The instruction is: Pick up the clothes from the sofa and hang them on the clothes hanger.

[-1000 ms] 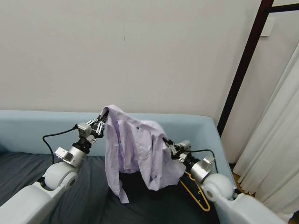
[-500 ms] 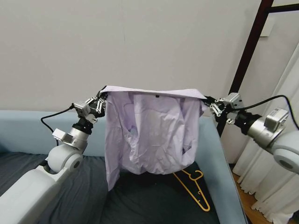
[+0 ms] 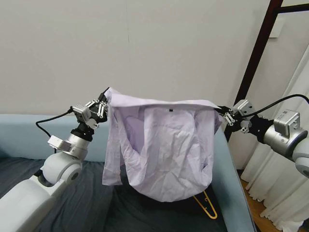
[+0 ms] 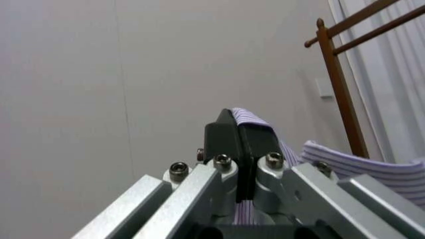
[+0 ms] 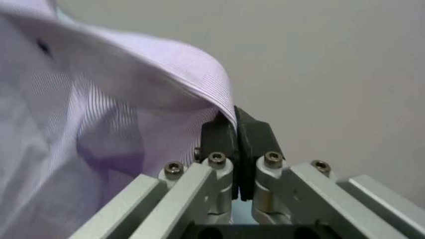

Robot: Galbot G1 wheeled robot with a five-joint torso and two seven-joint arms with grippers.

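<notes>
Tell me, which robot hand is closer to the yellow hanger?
Right. The right gripper holds one corner of the shirt high above the hanger, nearly over it. The left gripper holds the other corner, farther off to the left.

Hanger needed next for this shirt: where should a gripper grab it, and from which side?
Probably the exposed arm, from above on the robot's right: the hanger lies flat on the sofa, the rest hidden behind the hanging shirt.
</notes>
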